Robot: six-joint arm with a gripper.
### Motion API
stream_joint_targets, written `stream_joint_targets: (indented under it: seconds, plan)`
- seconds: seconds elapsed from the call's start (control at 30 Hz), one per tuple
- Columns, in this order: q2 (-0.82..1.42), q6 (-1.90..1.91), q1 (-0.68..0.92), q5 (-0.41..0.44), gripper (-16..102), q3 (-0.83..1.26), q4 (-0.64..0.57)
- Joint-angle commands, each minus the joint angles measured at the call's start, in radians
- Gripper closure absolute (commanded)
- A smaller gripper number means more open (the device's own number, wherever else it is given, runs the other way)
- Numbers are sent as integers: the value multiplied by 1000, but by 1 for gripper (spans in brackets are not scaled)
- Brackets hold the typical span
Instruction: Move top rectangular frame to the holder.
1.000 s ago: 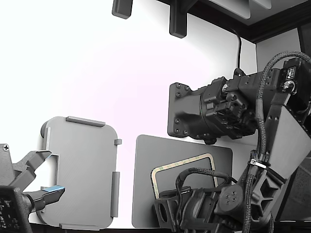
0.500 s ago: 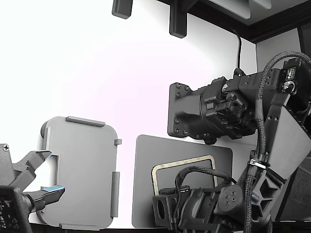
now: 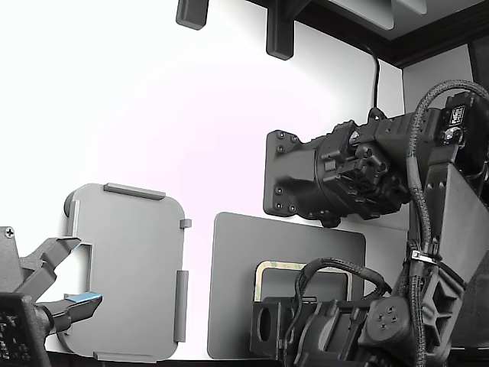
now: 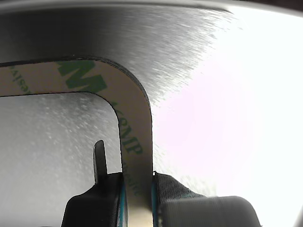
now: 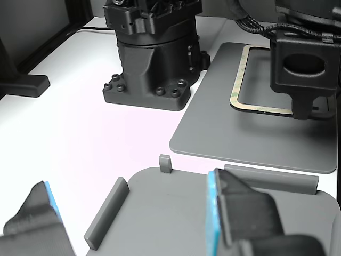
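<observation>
Wrist view, gripper [image 4: 138, 189] clamped on one side of the top rectangular frame [image 4: 135, 118], over the dark mat [image 3: 237, 283], holder [image 3: 130, 267] well apart on the bench [image 5: 80, 138].

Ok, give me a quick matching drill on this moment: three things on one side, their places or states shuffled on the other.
1. thin cream rectangular frame
2. light grey plastic tray holder
3. dark grey flat mat

a. lies under the frame
b. nothing on it
c. one side sits between the pincer fingers

Pairs: 1-c, 2-b, 3-a
</observation>
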Motion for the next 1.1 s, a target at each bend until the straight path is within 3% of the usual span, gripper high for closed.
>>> stream_joint_targets:
  seconds: [0.0, 0.2, 1.07]
  plan:
    - [14, 124, -32, 31, 97, -98, 74]
    - [18, 307, -78, 57, 97, -199, 156]
    - [117, 742, -348, 109, 97, -256, 158]
